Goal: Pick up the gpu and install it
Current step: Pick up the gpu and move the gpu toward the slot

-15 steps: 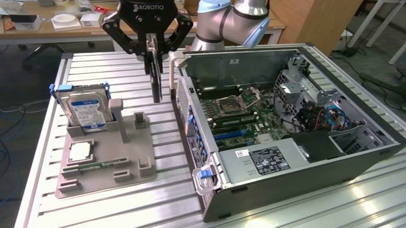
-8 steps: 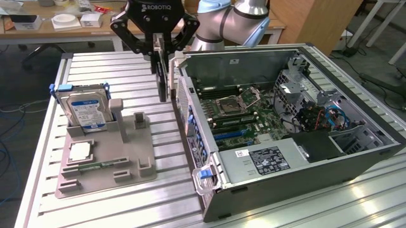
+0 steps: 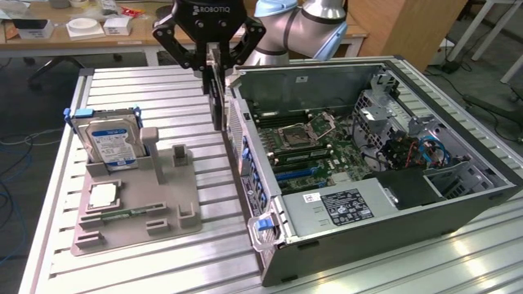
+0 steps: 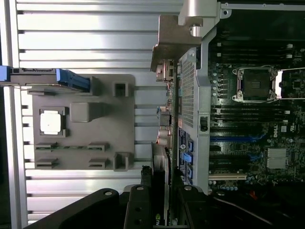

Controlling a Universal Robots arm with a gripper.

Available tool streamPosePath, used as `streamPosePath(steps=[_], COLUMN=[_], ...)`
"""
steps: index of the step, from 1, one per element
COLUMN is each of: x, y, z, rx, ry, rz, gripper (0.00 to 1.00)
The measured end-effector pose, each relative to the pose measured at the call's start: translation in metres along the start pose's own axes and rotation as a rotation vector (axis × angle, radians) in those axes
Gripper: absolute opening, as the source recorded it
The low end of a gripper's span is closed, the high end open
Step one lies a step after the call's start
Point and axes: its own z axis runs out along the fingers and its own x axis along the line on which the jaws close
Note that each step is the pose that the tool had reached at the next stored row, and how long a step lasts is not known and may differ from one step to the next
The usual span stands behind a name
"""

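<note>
**Exterior view: gpu held up next to the case**

Exterior view: the gripper (image 3: 215,66) is clamped on the top edge of the gpu (image 3: 217,101). The card hangs straight down under the fingers (image 3: 198,61), thin edge facing the camera, up off the table (image 3: 204,245). The open case (image 3: 368,226) is just beside the gripper, on the exterior view's right. The gpu is outside the case, close to its holed wall. Can't tell if they touch. The board (image 3: 315,147) lies inside the case, lower than the gripper. On the gripper's other side, lower down, is the grey tray (image 3: 131,229) w/ the hard drive (image 3: 110,144) standing in it.

Wrist view: the gripper (image 4: 159,202) has a black finger on each side of the gpu (image 4: 159,167). The card runs along the case (image 4: 202,95) wall, not over the board (image 4: 248,143). The tray (image 4: 102,138) and hard drive (image 4: 47,76) are well apart from the gripper.
</note>
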Motion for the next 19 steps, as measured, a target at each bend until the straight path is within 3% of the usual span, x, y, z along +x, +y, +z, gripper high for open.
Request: streamPosePath(steps=[19], x=[-0.022], y=[0.0005], z=[0.0004], rx=[0.0000], ry=[0.0000], rz=[0.000], gripper=[0.27])
